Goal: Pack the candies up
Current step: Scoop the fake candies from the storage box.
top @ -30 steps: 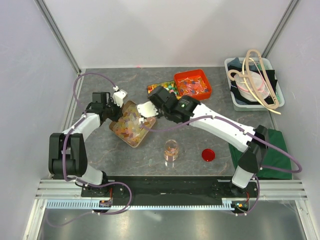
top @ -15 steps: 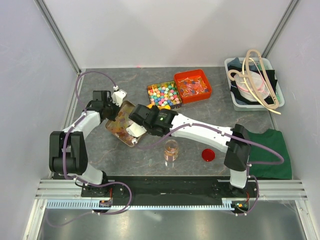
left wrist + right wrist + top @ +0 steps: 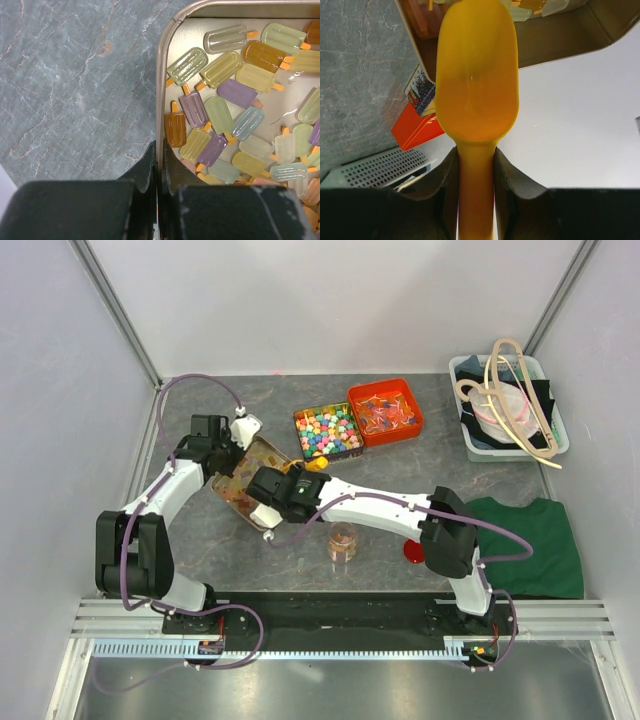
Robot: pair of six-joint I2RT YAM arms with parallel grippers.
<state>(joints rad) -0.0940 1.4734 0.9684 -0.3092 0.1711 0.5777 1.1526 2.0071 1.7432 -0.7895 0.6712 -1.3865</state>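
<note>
Top external view: the candies (image 3: 237, 496) lie in a metal tray (image 3: 263, 449) on the left half of the table (image 3: 200, 550), just in front of a box of bright multicoloured pieces (image 3: 328, 430). An orange box (image 3: 386, 408) sits touching that box on its right.

Left gripper (image 3: 230, 452): at the tray's left rim. On the left wrist view the two fingers (image 3: 150, 170) are pressed together with the tray's thin rim (image 3: 161, 100) pinched between them. Clamped on the tray. The candies (image 3: 235, 115) are popsicle-shaped, translucent, in pale green, yellow, violet, amber and blue, loosely heaped over one another. The tray is tipped.

Right gripper (image 3: 300, 476): reaches across the tray from the right, its body covering the tray's middle. On the right wrist view the right gripper (image 3: 475, 170) is clamped on the handle of a yellow scoop (image 3: 476, 75). The scoop's bowl points at the tray's wall, with a few candies showing at the top edge.

Other items: a clear jar (image 3: 342, 540) stands in front of the tray, with orange-tinted contents. A red lid (image 3: 413, 551) lies near it on the right, partly under the right arm. A bin (image 3: 508, 412) with hangers stands at far right, and a green cloth (image 3: 530, 540) lies in front of it.
</note>
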